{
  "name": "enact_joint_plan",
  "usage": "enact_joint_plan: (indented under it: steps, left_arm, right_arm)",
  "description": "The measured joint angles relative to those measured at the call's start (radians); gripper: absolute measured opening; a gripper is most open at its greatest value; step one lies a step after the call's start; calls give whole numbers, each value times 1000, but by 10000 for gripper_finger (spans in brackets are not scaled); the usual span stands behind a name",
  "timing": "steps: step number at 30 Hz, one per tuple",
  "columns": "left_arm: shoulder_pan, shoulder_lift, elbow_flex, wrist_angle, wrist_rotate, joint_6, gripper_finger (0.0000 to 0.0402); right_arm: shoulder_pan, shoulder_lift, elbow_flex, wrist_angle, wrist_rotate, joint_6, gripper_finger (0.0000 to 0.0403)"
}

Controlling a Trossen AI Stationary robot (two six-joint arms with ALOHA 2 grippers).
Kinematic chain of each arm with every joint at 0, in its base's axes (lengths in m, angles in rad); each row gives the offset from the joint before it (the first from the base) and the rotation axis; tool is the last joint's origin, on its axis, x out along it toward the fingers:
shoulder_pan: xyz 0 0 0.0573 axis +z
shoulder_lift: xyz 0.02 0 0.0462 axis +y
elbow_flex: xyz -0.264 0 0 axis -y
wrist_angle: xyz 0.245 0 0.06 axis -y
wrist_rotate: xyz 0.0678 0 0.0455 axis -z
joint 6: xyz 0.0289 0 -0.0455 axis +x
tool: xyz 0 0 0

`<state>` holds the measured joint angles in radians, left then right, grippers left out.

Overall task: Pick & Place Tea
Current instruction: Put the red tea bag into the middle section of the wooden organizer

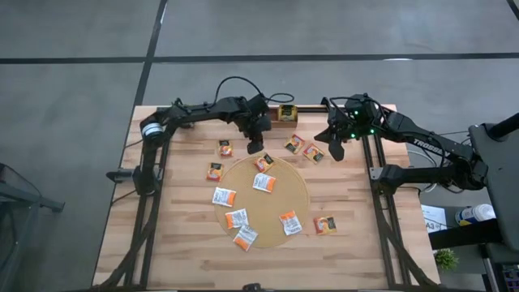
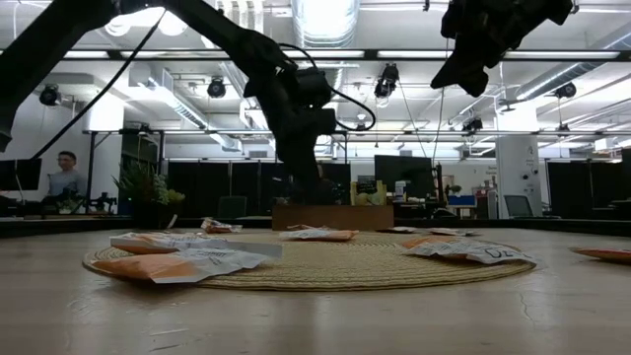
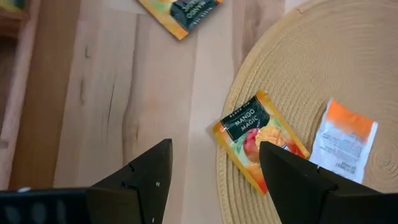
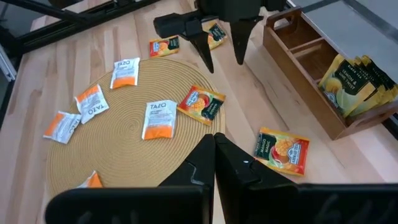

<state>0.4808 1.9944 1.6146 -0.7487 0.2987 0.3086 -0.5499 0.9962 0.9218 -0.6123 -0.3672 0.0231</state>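
Tea sachet (image 3: 260, 142) overlaps mat (image 3: 348, 62) edge; left hand (image 3: 214, 171) open above, apparently clear.

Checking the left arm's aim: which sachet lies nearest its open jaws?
The Mango Magic sachet straddling the round mat's edge, just ahead of the left gripper; the other sachets lie farther off.

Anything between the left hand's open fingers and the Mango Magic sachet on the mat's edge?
Nothing: the left wrist view shows only bare wood and mat rim between the left hand and the Mango Magic sachet, which lies just ahead.
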Motion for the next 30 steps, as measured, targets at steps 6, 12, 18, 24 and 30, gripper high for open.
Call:
enact_joint_plan:
  steps: [6, 12, 18, 24, 30]
  left_arm:
    - [2, 25, 0, 3, 30, 80, 234]
    - [2, 52, 0, 18, 31, 99, 233]
    - [-3, 83, 0, 26, 39, 101, 233]
    - [-14, 102, 0, 67, 70, 101, 234]
    - [-14, 113, 0, 81, 70, 106, 233]
  right_arm:
    - [0, 0, 0, -2, 0, 0, 9]
    - [6, 0, 0, -2, 0, 2, 9]
    - [16, 0, 0, -2, -1, 2, 9]
    - [16, 0, 0, -1, -1, 3, 9]
    - [16, 0, 0, -1, -1, 3, 9]
